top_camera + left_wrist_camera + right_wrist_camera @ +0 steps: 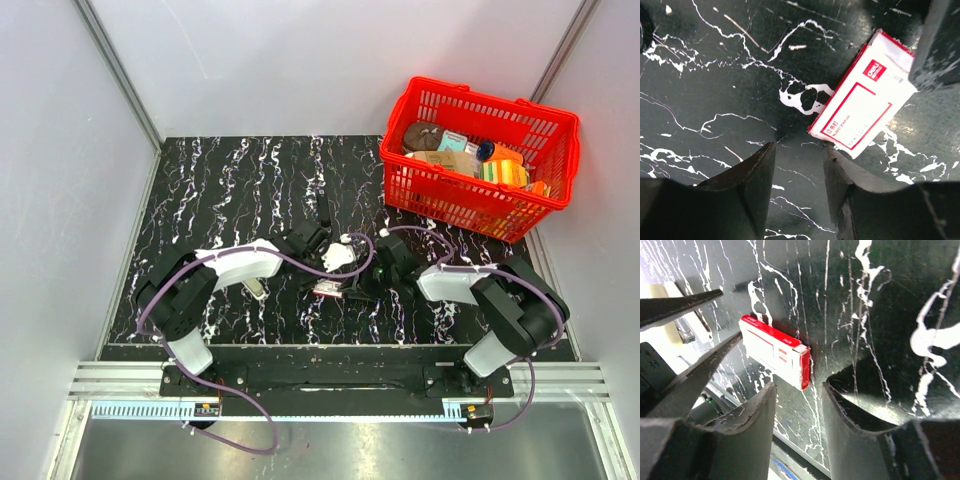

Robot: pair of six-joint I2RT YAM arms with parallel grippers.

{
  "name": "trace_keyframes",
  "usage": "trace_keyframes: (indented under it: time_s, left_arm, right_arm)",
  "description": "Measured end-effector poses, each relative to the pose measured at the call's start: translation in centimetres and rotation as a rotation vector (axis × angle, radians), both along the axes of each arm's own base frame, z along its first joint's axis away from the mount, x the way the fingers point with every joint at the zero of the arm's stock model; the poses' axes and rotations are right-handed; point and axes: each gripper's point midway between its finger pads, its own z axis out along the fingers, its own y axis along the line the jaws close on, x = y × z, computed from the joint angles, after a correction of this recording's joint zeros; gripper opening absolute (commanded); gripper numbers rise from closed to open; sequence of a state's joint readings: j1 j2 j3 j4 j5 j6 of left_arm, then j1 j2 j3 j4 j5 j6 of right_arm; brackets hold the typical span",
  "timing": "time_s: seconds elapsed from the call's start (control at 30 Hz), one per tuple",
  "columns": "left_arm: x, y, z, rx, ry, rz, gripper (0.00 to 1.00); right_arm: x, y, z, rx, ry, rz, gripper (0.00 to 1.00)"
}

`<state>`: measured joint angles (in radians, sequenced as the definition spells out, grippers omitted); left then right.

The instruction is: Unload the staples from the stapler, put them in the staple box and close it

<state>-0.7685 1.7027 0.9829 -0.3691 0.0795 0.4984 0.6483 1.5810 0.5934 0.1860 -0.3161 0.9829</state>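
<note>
Black marble bench [230,190], and our worry is the staple box [862,110] lying flat right between both hands. Either one could nudge it, or grab it instead of the stapler [340,256], which we think is the pale thing just beside it, half hidden by the arms. Left hand [799,150] is open and empty, right hand [799,390] too. They're close enough to knock each other. Box looks closed, can't see inside. Red basket [450,197] at the far right holds bottles and packets
</note>
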Motion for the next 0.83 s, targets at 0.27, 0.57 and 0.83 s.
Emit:
trace_keyframes:
  time_s: [0.27, 0.57, 0.83]
  left_arm:
    - [1.2, 3.7, 1.8, 0.011, 0.063, 0.109, 0.63]
    - [5.6, 7.2, 16.9, -0.211, -0.171, 0.297, 0.99]
    - [5.3, 12.8, 22.2, -0.35, -0.21, 0.506, 0.99]
  right_arm:
    - [-1.1, -2.1, 0.7, -0.102, -0.009, 0.02, 0.76]
    - [3.1, -2.0, 9.1, -0.185, -0.236, 0.047, 1.0]
    - [5.3, -1.8, 14.0, -0.226, -0.356, 0.066, 1.0]
